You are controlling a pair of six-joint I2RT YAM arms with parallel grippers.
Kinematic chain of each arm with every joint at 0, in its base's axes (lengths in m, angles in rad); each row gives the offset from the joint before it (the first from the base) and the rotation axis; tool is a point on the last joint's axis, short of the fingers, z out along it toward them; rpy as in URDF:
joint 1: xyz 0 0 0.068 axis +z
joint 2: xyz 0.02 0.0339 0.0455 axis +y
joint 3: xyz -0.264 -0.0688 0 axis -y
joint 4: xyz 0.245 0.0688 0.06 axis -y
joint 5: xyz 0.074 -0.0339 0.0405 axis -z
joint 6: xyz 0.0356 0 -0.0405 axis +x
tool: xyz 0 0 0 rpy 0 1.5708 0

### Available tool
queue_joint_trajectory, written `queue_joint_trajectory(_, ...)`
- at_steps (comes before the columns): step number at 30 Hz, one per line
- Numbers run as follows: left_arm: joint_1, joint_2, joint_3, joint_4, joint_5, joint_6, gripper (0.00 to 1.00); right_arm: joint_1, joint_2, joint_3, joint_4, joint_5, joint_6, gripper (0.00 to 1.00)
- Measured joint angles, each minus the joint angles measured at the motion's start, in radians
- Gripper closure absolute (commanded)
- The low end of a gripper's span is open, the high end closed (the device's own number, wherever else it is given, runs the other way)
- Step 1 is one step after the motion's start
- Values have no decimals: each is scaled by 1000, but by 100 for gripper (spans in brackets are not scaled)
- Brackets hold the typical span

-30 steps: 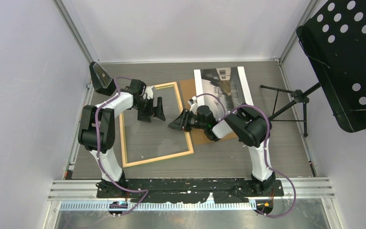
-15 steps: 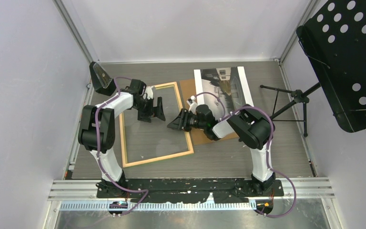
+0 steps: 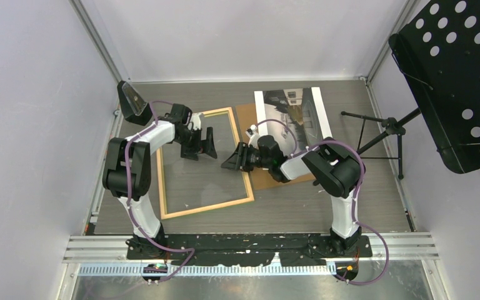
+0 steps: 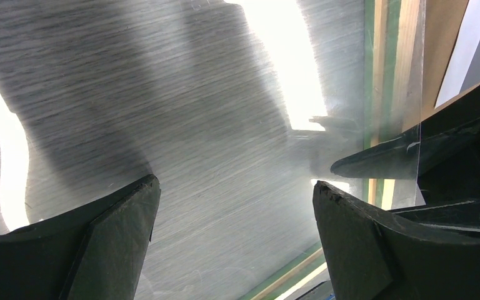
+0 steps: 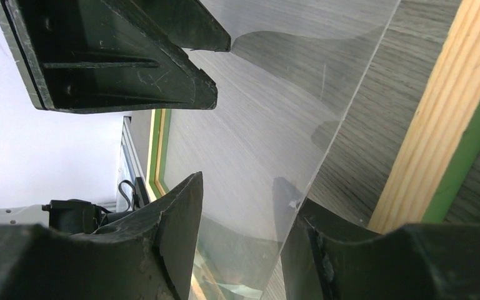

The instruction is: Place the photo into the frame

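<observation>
The frame point(image 3: 160, 181) lies on the table with its light wood back up, and green shows along its rail point(image 5: 437, 125). A clear sheet point(image 5: 269, 112) is over it, with its right edge raised. The photo point(image 3: 290, 109) rests at the back right on a brown backing board point(image 3: 269, 178). My left gripper point(image 3: 203, 145) hovers over the frame's upper part, with its jaws wide open point(image 4: 234, 184) and nothing between them. My right gripper point(image 3: 232, 159) is at the frame's right rail. It is open point(image 5: 249, 190), and the clear sheet's edge passes loosely between its fingers.
A black perforated music stand point(image 3: 456, 75) stands on a tripod point(image 3: 381, 134) at the right. Walls close in the table on the left, back and right. The two grippers face each other closely over the frame.
The right gripper's jaws have widened around the clear sheet's edge, and its elbow has drifted a little to the right. The left arm has not moved.
</observation>
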State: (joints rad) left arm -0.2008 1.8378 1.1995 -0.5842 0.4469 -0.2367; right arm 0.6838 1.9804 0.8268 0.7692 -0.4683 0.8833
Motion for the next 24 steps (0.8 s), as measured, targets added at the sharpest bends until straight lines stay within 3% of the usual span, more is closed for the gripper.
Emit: queue_joint_trajectory(24, 0, 8, 0, 4, 0, 0, 5, -47, -92, -14, -160, 42, -124, 47)
